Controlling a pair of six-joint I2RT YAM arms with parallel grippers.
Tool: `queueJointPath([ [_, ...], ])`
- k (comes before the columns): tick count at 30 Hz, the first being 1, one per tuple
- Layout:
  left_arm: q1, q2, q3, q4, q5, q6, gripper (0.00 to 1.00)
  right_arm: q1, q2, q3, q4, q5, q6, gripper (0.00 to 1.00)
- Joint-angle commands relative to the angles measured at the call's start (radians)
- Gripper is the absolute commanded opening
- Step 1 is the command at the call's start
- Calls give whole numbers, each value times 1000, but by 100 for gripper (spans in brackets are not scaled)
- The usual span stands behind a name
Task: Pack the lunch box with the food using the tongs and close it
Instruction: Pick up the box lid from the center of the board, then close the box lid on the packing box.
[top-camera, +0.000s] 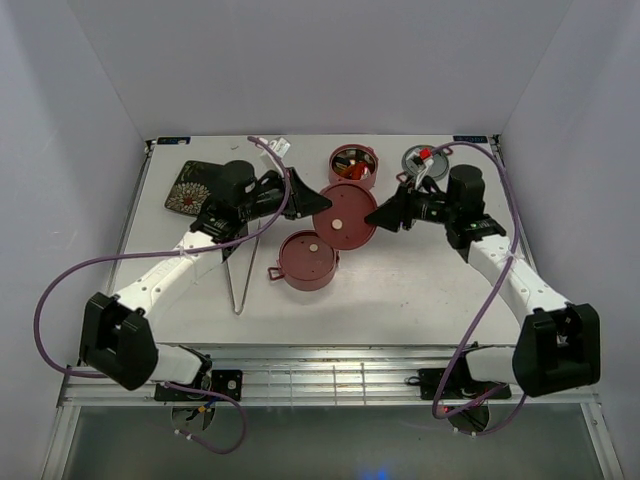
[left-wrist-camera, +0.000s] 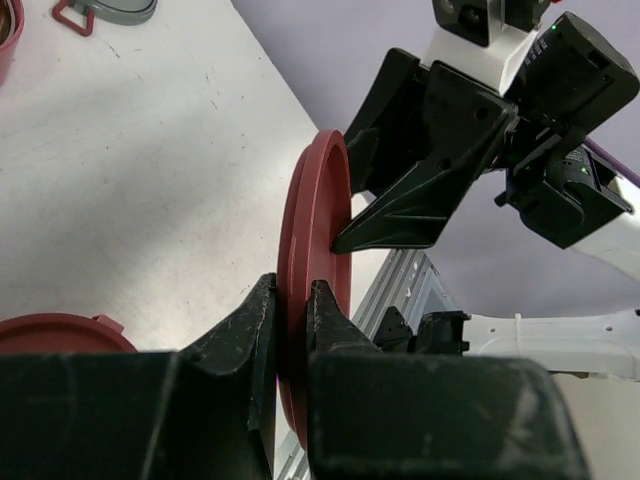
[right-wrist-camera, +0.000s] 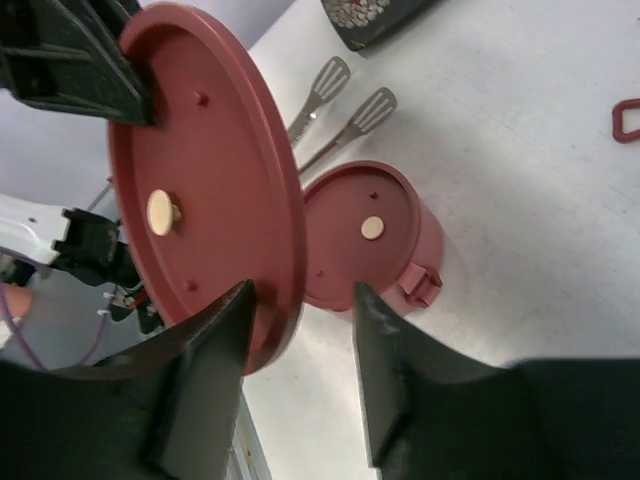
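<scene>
A flat red disc lid (top-camera: 343, 222) hangs roughly flat above the table between both grippers. My left gripper (left-wrist-camera: 290, 290) is shut on its near rim. My right gripper (right-wrist-camera: 302, 290) is open and straddles the opposite rim of the red disc lid (right-wrist-camera: 200, 180), one finger against its face and the other well apart. Below stands a dark-red bowl (top-camera: 307, 260) of the lunch box with a disc lid on. A second bowl (top-camera: 352, 165) at the back is open with food (top-camera: 350, 158) inside. The tongs (top-camera: 238, 270) lie on the table to the left.
The grey metal top lid (top-camera: 425, 160) with a red clip lies at the back right. A dark patterned square plate (top-camera: 193, 187) sits at the back left, partly behind my left arm. The tongs' flat tips (right-wrist-camera: 340, 100) point toward the back.
</scene>
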Motion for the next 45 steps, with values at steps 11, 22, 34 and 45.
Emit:
queueJointPath([
  [11, 5, 64, 128, -83, -208, 82, 79, -37, 144, 249, 71, 94, 96, 8],
  [22, 3, -111, 17, -353, -650, 59, 98, -101, 686, 796, -84, 231, 157, 8],
  [34, 2, -260, -158, -343, -646, 80, 98, -100, 990, 1095, -261, 349, 182, 8],
  [45, 2, -228, -157, -321, -661, 88, 98, -100, 1093, 1162, -322, 429, 188, 12],
])
